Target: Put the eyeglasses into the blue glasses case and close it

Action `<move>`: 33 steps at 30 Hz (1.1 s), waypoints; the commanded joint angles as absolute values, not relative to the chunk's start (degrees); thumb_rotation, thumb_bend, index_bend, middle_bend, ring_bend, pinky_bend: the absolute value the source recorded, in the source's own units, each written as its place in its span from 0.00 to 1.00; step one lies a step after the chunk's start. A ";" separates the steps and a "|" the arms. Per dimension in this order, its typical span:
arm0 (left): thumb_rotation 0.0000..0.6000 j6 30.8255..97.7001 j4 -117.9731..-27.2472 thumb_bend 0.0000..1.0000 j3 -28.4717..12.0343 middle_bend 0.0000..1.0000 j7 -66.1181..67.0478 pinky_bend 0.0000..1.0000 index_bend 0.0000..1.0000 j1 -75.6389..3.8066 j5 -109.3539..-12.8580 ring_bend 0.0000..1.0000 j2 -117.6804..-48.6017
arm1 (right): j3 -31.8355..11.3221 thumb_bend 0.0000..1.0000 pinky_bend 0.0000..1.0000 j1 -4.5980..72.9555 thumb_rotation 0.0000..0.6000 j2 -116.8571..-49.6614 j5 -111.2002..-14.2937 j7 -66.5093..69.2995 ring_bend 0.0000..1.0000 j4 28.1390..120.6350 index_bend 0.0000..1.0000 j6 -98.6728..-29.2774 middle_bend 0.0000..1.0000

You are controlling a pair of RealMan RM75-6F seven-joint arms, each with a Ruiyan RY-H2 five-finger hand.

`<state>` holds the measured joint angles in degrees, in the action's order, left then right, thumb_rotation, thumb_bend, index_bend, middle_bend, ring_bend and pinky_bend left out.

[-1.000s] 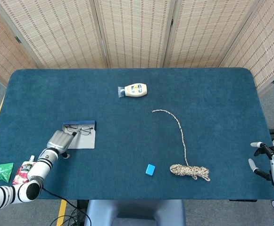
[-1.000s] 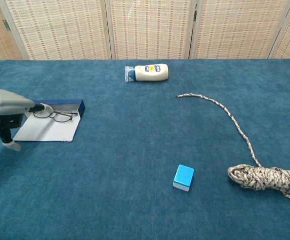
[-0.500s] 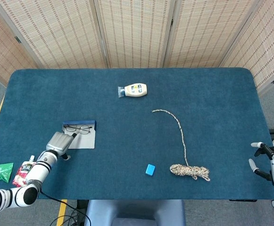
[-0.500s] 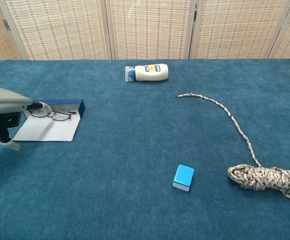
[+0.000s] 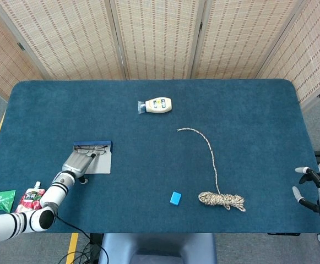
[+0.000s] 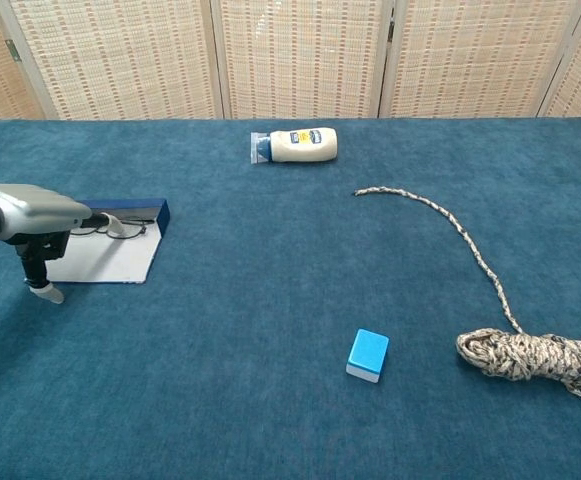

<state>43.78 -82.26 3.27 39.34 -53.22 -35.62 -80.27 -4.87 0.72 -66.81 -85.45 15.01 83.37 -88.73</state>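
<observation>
The open blue case (image 5: pixel 95 157) lies near the table's (image 5: pixel 248 110) left edge, with the glasses (image 6: pixel 120 229) on its white inside by the raised blue rim. The left hand (image 5: pixel 78 163) reaches over the case, one fingertip at the glasses; the hand is not gripping them. The right hand (image 5: pixel 309 187) sits off the right edge, fingers apart, holding nothing.

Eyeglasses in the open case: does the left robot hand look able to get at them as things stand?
Probably yes. The left robot hand lies over the open blue glasses case, one fingertip right at the eyeglasses, and nothing stands between them.
</observation>
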 commanded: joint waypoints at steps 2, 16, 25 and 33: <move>1.00 43.62 -80.65 0.22 3.11 0.99 39.28 0.95 0.00 -53.82 -34.01 0.95 -80.93 | -4.83 0.34 0.31 0.55 1.00 -66.72 -85.26 15.02 0.47 83.37 0.33 -88.71 0.53; 1.00 48.15 -86.90 0.22 4.72 0.99 38.32 0.95 0.00 -52.13 -38.27 0.95 -77.30 | -5.01 0.34 0.31 0.94 1.00 -66.95 -85.66 14.87 0.47 83.47 0.33 -88.54 0.53; 1.00 60.92 -87.80 0.22 3.84 0.99 26.12 0.95 0.08 -44.23 -58.94 0.95 -77.67 | -4.98 0.34 0.31 1.22 1.00 -67.18 -85.96 14.77 0.47 83.56 0.33 -88.35 0.53; 1.00 66.17 -80.40 0.22 4.58 1.00 15.77 0.99 0.25 -39.36 -71.96 0.99 -82.24 | -4.82 0.34 0.31 1.22 1.00 -67.15 -86.32 14.75 0.47 83.77 0.33 -88.52 0.53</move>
